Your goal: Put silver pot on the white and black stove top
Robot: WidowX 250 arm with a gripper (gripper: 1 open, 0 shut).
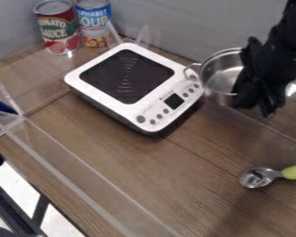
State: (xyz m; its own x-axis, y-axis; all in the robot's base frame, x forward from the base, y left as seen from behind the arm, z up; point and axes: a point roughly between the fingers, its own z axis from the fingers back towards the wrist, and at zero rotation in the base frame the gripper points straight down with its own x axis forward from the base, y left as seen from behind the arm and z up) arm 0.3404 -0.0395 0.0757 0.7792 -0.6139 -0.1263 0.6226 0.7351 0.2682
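Note:
The silver pot [221, 72] hangs tilted in the air just right of the white and black stove top [129, 83], its open side facing left toward the camera. My black gripper [253, 85] is shut on the pot's right rim and covers that side. The pot is lifted off the wooden table and sits beside the stove's right edge, not over the black glass. The stove rests flat on the table with its button panel [176, 102] toward the front right.
Two cans [74, 25] stand at the back left behind the stove. A metal spoon with a yellow-green handle [272, 174] lies at the right front of the table. A clear plastic sheet [40, 102] covers the table's left part.

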